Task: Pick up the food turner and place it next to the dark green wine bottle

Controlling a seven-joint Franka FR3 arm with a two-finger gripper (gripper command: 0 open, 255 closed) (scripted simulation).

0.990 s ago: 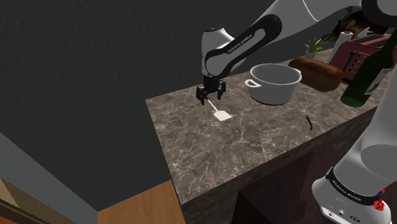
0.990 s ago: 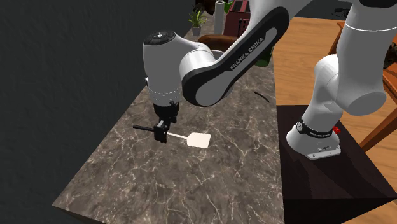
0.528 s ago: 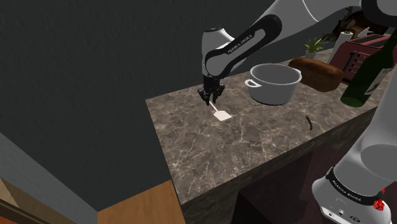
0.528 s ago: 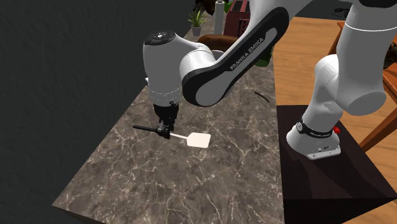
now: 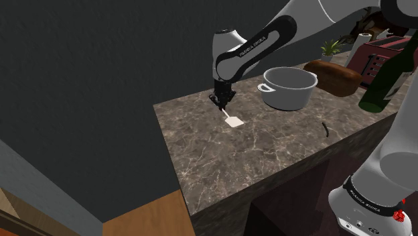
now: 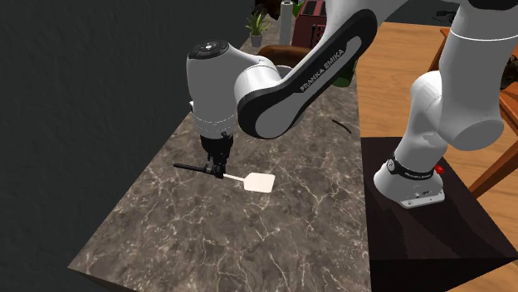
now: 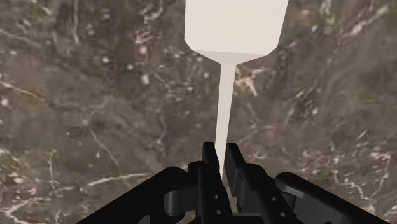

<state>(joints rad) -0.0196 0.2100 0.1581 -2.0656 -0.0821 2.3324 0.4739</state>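
The food turner lies flat on the dark marble counter (image 5: pixel 268 157). It has a pale square blade (image 5: pixel 234 122) (image 6: pixel 259 182) (image 7: pixel 234 25), a thin pale stem (image 7: pixel 222 108) and a black handle end (image 6: pixel 189 167). My black gripper (image 5: pixel 222 102) (image 6: pixel 216 170) (image 7: pixel 219 162) points straight down over the stem and is shut on it, its fingers clasping the stem where it meets the handle. The dark green wine bottle (image 5: pixel 383 84) stands at the shoulder view's far right, well away from the gripper.
A grey pot (image 5: pixel 289 87) stands just beyond the turner, with a brown loaf (image 5: pixel 335 77), a red appliance (image 5: pixel 375 60) and a small plant (image 5: pixel 330 48) behind it. A small dark curved thing (image 5: pixel 326 129) lies near the counter's edge. The counter's left side drops off beside a dark wall.
The fingers stood apart either side of the turner's stem a second ago and have closed onto it. The arm and the turner have stayed in place.
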